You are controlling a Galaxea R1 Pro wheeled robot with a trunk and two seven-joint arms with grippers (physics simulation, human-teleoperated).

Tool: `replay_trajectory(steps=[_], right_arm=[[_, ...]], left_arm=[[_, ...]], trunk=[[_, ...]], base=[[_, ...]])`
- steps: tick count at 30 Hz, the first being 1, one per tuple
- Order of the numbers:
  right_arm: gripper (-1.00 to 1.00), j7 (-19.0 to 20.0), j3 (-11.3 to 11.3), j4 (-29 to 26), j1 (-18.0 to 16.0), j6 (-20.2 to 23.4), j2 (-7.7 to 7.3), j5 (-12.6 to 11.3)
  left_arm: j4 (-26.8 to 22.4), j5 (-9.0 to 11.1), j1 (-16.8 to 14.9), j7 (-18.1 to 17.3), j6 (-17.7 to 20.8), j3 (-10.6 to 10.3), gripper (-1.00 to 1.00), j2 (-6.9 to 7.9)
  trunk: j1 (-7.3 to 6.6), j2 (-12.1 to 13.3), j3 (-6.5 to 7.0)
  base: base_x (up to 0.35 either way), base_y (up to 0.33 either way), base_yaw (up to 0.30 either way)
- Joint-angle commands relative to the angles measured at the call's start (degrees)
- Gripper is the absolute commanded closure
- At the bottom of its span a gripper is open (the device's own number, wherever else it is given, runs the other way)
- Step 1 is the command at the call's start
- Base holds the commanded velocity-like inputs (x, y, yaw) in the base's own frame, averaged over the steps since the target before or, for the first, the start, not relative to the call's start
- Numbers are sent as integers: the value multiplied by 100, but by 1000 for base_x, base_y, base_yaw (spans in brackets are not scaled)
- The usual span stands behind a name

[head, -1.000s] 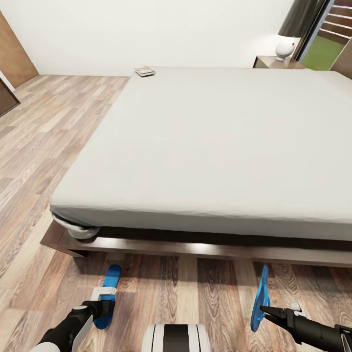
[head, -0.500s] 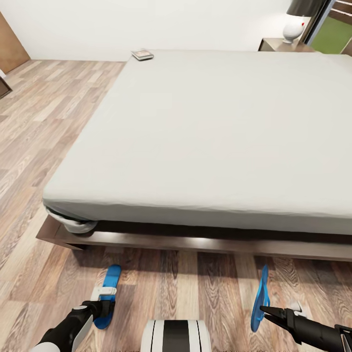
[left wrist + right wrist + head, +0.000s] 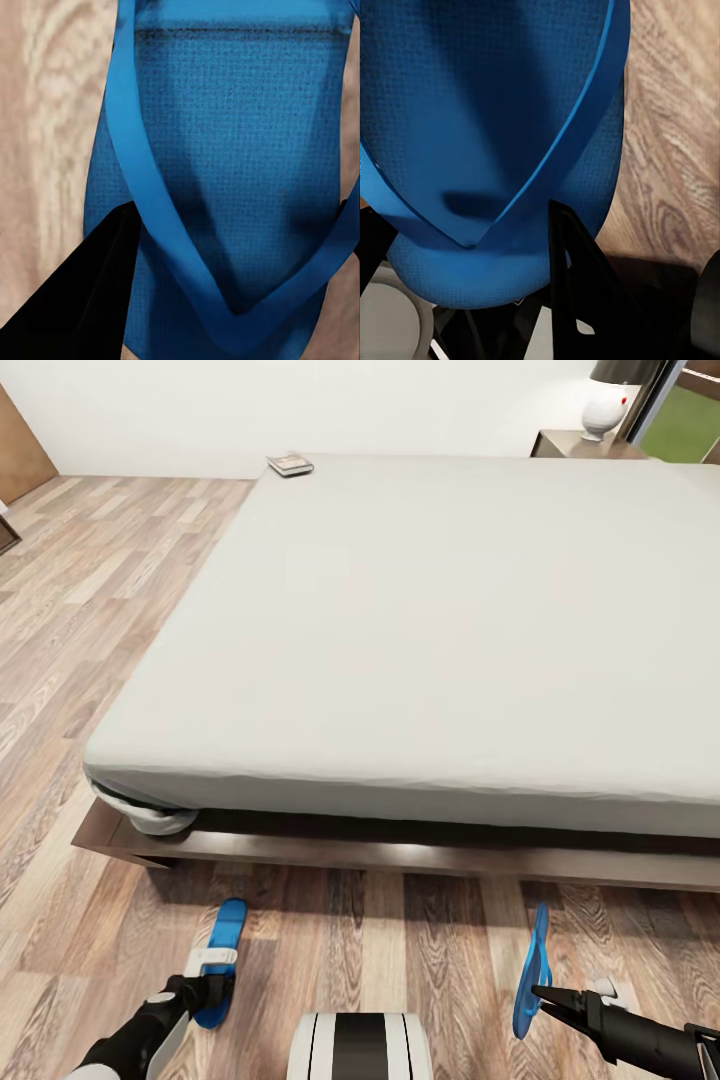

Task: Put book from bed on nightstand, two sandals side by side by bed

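The bed, with its grey mattress, lies ahead of me. The book rests on its far left corner. A nightstand stands at the far right beside the bed. My left gripper is shut on a blue sandal that lies flat just above the floor; up close, this sandal runs past a black finger. My right gripper is shut on the other sandal, held on edge. In the right wrist view its sole sits against a finger.
A white lamp with a dark shade stands on the nightstand. The bed's dark wooden frame juts out low in front of both grippers. Wood-plank floor stretches along the bed's left side to the white wall.
The whole view has shifted a little, so the bed and floor sit differently in the picture. Both sandals stay in the grippers at the same places.
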Motion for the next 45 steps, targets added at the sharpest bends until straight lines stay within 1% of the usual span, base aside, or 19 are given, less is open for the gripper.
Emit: replay_trajectory(steps=[1, 6, 23, 35, 36, 41, 45], right_arm=[[100, 50, -25, -5, -5, 56, 4, 59], [100, 51, -25, -5, -4, 56, 4, 59], [100, 52, -25, -5, -4, 54, 4, 59], [100, 53, -25, -6, -5, 56, 4, 59], [100, 53, -25, -6, -4, 56, 4, 59], [100, 53, -25, -6, -4, 55, 4, 59], [100, 51, -25, -6, -4, 55, 4, 59]], left_arm=[[25, 21, 1, -4, -57, -7, 100, 3], [61, 19, 1, -1, -140, -6, 100, 3], [65, 12, 1, -1, -144, -14, 100, 3], [68, 16, 1, -15, -175, 14, 100, 3], [74, 16, 1, -16, -207, 17, 100, 3], [234, 19, 1, -18, -647, 28, 100, 10], [261, 20, 1, -18, -733, 29, 100, 12]], trunk=[[-1, -1, -3], [-1, -1, -3], [43, -24, -380], [43, -24, -380], [43, -24, -380], [43, -24, -380], [43, -24, -380]], base=[[0, 0, 0], [0, 0, 0], [0, 0, 0], [0, 0, 0], [0, 0, 0], [0, 0, 0], [0, 0, 0]])
